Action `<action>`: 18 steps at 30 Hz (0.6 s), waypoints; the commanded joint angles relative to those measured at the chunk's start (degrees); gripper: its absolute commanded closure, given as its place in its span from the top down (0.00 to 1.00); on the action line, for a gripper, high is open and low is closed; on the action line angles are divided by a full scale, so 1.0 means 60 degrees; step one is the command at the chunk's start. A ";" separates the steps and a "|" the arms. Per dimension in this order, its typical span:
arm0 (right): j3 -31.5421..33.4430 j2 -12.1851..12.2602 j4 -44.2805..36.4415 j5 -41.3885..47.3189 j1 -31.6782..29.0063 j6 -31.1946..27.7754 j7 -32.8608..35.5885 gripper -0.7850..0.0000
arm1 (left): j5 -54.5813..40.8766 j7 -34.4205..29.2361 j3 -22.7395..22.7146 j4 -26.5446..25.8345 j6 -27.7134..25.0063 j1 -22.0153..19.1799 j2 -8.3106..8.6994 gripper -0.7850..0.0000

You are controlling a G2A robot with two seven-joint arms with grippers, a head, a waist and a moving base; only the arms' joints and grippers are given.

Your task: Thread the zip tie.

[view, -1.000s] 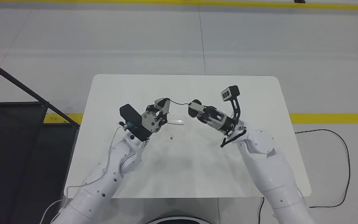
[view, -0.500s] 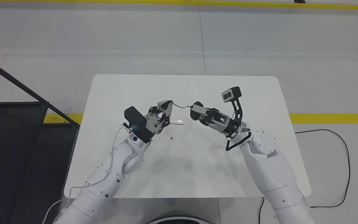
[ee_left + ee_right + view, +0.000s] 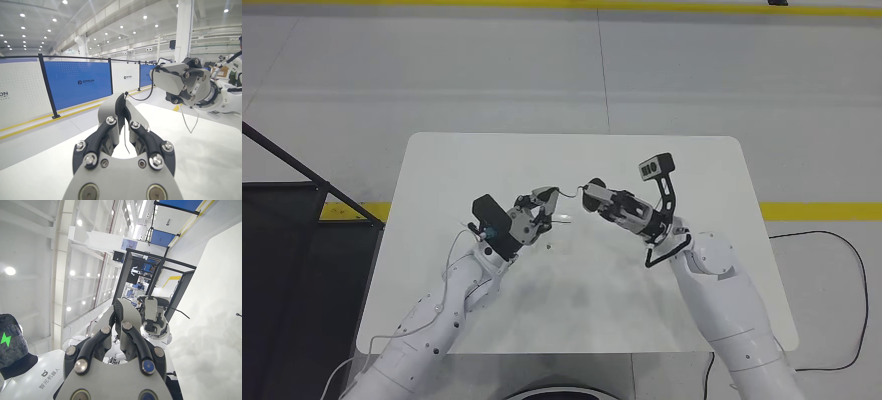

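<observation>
Black zip tie (image 3: 140, 99) held between my left claw (image 3: 123, 100) and right claw (image 3: 117, 306), above the white table (image 3: 672, 300).
My left claw is clamped on the tie, its head just past the fingertips and a thin end hanging between the fingers toward the palm. From the head the strap bows across to my right claw, whose fingers are pressed together on it. In the top view both claws stand near centre frame, close but apart.
</observation>
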 commanded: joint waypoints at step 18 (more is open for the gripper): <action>0.0149 -0.0049 0.0117 0.0677 -0.0020 -0.0318 0.0032 0.00 | 0.0345 -0.0125 -0.0173 -0.0005 -0.0655 0.0077 -0.0058 0.00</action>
